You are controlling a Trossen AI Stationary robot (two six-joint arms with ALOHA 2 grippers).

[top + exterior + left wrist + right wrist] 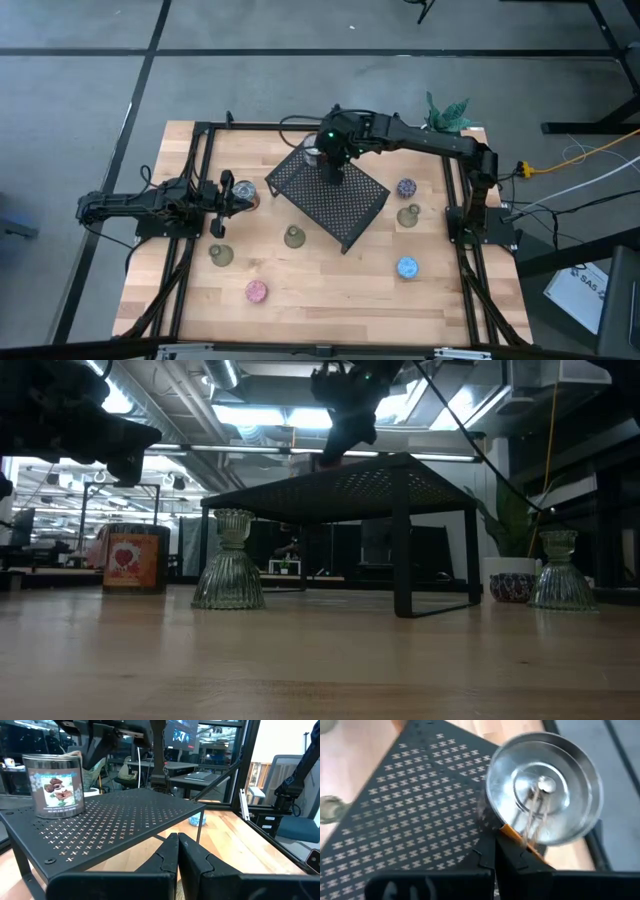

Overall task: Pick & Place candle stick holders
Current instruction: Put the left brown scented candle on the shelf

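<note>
Several candle stick holders stand on their bases on the wooden table: olive-green ones (pixel 220 255). There are also small round things: a purple one (pixel 405 187), a blue one (pixel 407 267) and a pink one (pixel 257 291). A black mesh rack (pixel 330 200) stands mid-table. A silver tin (pixel 542 795) stands on the rack's far corner. My right gripper (pixel 494 840) is shut, right beside the tin. My left gripper (pixel 177 845) is shut and empty, raised above the table left of the rack. My right gripper's shut fingertips (pixel 487 832) stand at the tin's side wall (pixel 492 817), slanting down from above. I cannot tell whether they touch it. The tin stands upright on the rack.
A second tin with a red heart label (pixel 130 560) stands on the table near my left gripper. A potted green plant (pixel 447 112) is at the far right corner. Black frame rails (pixel 200 180) run along both sides of the table.
</note>
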